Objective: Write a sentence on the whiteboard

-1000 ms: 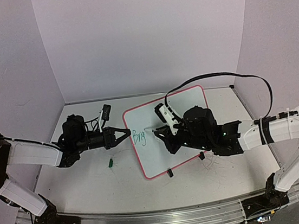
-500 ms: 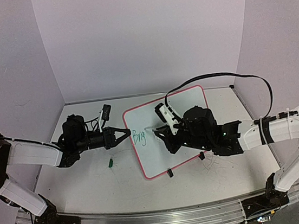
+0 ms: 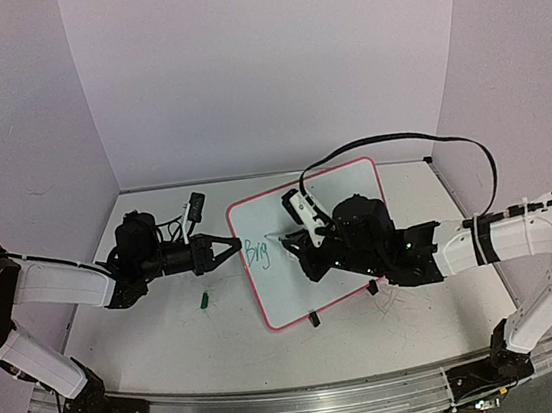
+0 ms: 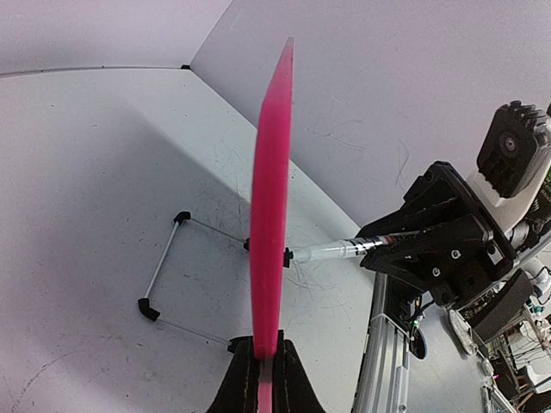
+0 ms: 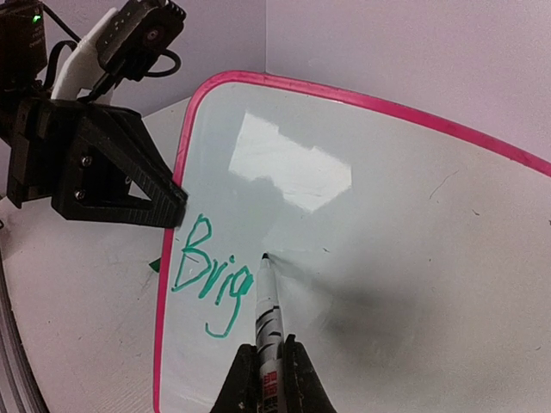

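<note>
Whiteboard: pink-framed, sits mid-table between the two arms, turned at an angle, its left edge toward the left arm.
Sentence: green handwriting reads "Brig", set just inside the board's left edge; the surface to the right of it is blank.
Left gripper: clamped on the board's left edge; its wrist view shows the pink frame edge-on, rising from between the closed fingers.
Right gripper: reaches across the board from the right, jaws pinched on a marker.
Marker tip: touches the white surface just right of the "g" and points toward the left arm.
Stand: thin wire legs with black ends rest on the table behind the board.
Green piece: small, lies on the table near the board's left edge, below the left gripper.
</note>
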Robot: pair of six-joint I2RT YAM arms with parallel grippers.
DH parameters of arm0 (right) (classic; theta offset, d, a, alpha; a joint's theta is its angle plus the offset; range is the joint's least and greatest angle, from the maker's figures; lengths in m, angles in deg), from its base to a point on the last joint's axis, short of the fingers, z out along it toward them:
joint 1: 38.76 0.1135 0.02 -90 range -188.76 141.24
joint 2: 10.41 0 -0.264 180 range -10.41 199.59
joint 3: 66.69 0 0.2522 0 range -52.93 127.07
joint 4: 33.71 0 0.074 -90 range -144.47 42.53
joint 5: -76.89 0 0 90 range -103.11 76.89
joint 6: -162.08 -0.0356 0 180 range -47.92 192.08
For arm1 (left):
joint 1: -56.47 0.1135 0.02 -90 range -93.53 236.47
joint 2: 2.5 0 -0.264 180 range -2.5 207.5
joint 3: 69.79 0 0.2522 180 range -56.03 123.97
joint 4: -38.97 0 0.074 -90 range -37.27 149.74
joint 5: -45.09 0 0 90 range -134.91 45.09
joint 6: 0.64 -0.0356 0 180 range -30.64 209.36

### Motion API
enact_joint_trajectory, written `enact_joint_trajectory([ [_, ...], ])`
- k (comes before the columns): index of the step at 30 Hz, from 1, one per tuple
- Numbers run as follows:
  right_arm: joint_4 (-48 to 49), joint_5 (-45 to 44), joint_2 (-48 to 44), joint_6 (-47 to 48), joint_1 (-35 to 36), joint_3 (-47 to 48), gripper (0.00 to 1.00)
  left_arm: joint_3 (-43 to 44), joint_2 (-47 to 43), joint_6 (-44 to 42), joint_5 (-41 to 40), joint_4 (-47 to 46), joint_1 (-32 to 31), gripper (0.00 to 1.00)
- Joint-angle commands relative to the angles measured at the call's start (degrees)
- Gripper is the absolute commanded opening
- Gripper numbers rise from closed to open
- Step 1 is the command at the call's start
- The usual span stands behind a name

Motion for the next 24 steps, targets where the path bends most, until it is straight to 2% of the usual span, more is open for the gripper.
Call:
enact_joint_trajectory([
  [1, 2.0, -1.6, 0.9, 0.0, -0.3, 2.6, 0.00, 1.6, -0.9, -1.2, 0.4, -1.0, 0.0, 0.00],
  [24, -1.5, 0.3, -0.7, -3.1, -0.2, -0.8, 0.00, 1.5, -1.1, -1.2, 0.2, -1.0, 0.0, 0.00],
])
